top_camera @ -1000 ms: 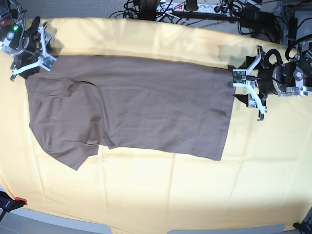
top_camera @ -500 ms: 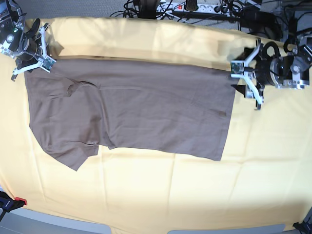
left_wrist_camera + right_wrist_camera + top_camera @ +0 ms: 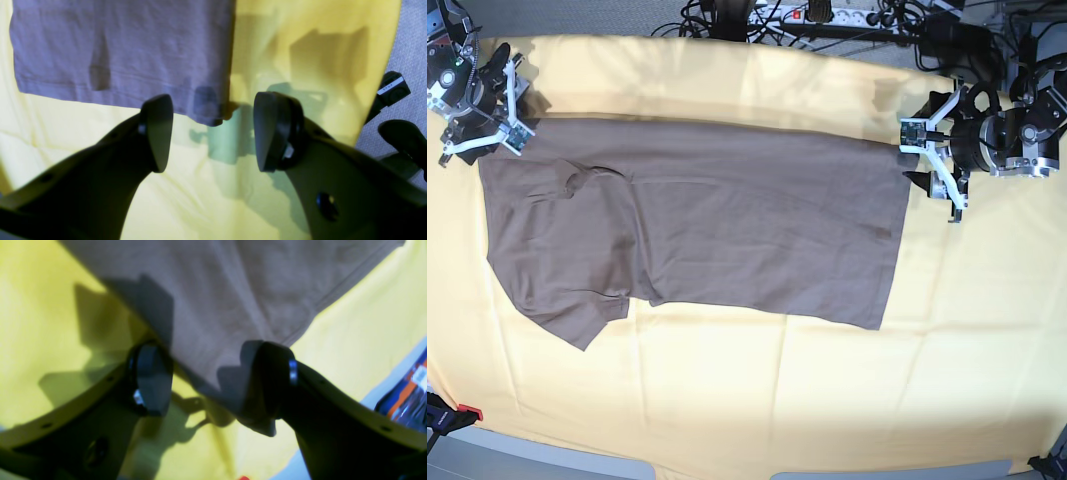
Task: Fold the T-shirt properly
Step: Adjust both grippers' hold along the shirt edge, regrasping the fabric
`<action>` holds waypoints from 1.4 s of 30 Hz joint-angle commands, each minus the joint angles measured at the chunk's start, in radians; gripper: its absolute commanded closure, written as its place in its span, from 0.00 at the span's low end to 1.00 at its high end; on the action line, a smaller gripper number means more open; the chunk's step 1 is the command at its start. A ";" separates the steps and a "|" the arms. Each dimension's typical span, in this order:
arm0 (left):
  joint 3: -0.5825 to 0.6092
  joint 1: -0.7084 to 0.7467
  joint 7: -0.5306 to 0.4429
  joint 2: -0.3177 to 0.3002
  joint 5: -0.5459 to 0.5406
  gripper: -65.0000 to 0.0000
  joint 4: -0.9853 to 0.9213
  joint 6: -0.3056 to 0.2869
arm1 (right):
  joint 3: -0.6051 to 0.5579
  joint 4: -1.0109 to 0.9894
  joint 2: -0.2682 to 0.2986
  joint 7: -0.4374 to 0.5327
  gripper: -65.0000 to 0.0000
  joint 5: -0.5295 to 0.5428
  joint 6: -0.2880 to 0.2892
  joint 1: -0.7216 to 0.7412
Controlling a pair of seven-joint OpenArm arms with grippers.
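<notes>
The taupe T-shirt [image 3: 717, 215] lies spread flat on the yellow cloth [image 3: 827, 400], neck and sleeves to the left, hem to the right. My left gripper [image 3: 922, 160] is open at the shirt's far right hem corner. In the left wrist view that gripper [image 3: 213, 133] has its jaws wide apart, with the hem corner [image 3: 208, 113] just beyond them. My right gripper [image 3: 489, 135] is open at the far left shoulder corner. In the right wrist view that gripper [image 3: 208, 383] straddles a corner of the shirt [image 3: 233, 306], jaws apart.
Cables and a power strip [image 3: 827, 15] run along the back edge behind the cloth. A red and black clamp [image 3: 452, 412] sits at the front left corner. The grey floor [image 3: 410, 40] shows past the cloth's edge by my left gripper.
My left gripper has shifted up and a little left toward the hem corner. My right gripper has barely moved at the shoulder corner. The shirt has not moved.
</notes>
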 commanded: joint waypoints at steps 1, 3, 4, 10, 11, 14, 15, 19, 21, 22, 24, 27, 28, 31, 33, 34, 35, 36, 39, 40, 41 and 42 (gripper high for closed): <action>-0.013 -0.014 -0.008 -0.023 -0.006 0.40 0.011 -0.001 | 0.007 0.013 0.029 -0.029 0.34 -0.022 -0.002 0.000; -0.013 -0.013 -0.008 -0.022 0.023 0.40 0.011 -0.001 | 0.007 0.021 0.045 -0.032 0.34 -0.011 0.004 0.000; -0.013 -0.013 -0.008 -0.023 0.034 0.40 0.010 -0.001 | 0.007 0.021 0.053 -0.032 0.34 0.003 0.004 0.000; -0.013 -0.010 -0.016 -0.022 0.059 0.40 -0.002 -0.001 | 0.007 0.021 0.086 -0.097 0.34 0.087 0.041 0.000; -0.013 -0.011 -0.019 -0.022 0.059 0.40 -0.010 -0.001 | 0.007 0.021 0.090 -0.103 0.34 0.087 0.041 0.000; -0.013 -0.008 -0.080 -0.021 0.060 0.40 -0.045 -0.001 | 0.007 0.021 0.100 -0.102 0.34 0.087 0.038 0.000; -0.013 -0.006 -0.103 -0.018 0.080 0.40 -0.060 -0.001 | 0.007 0.021 0.100 -0.100 0.34 0.087 0.036 0.000; -0.013 0.000 -0.166 0.010 0.161 0.40 -0.108 -0.001 | 0.007 0.021 0.099 -0.083 0.34 0.087 0.029 0.000; -0.013 0.001 -0.181 0.029 0.160 0.41 -0.112 -0.001 | 0.007 0.021 0.099 -0.068 0.34 0.087 0.029 0.000; -0.013 0.000 -0.180 0.040 0.161 0.44 -0.112 -0.001 | 0.007 0.021 0.099 -0.064 0.34 0.087 0.029 0.000; -0.013 0.000 -0.180 0.057 0.162 0.50 -0.112 -0.001 | 0.007 0.021 0.099 -0.064 0.34 0.087 0.029 0.000; -0.013 0.000 -0.180 0.067 0.166 0.55 -0.112 0.026 | 0.007 0.021 0.099 -0.064 0.34 0.087 0.029 0.000; -0.013 0.000 -0.180 0.067 0.177 0.55 -0.112 0.035 | 0.007 0.021 0.099 -0.064 0.34 0.088 0.029 0.000; -0.013 0.000 -0.180 0.066 0.198 0.55 -0.116 0.043 | 0.007 0.021 0.099 -0.064 0.34 0.087 0.029 0.000; -0.013 0.000 -0.191 0.066 0.194 0.55 -0.129 0.029 | 0.007 0.021 0.099 -0.058 0.34 0.094 0.029 0.000; -0.013 0.000 -0.204 0.067 0.194 0.55 -0.138 0.010 | 0.007 0.021 0.099 -0.057 0.34 0.108 0.029 0.000; -0.013 0.001 -0.216 0.067 0.195 0.55 -0.146 -0.001 | 0.007 0.021 0.099 -0.057 0.34 0.122 0.029 0.000; -0.013 0.000 -0.227 0.067 0.195 0.55 -0.152 -0.001 | 0.007 0.021 0.099 -0.057 0.34 0.141 0.029 0.000; -0.013 0.000 -0.244 0.067 0.211 0.55 -0.162 -0.001 | 0.007 0.021 0.099 -0.056 0.34 0.167 0.028 0.000; -0.013 0.000 -0.244 0.067 0.213 0.55 -0.162 -0.001 | 0.007 0.021 0.099 -0.056 0.34 0.166 0.023 0.000; -0.013 0.000 -0.244 0.067 0.213 0.55 -0.162 -0.001 | 0.007 0.021 0.099 -0.056 0.34 0.166 0.017 0.000; -0.013 0.000 -0.244 0.069 0.213 0.55 -0.162 0.018 | 0.007 0.021 0.099 -0.056 0.34 0.166 0.008 0.000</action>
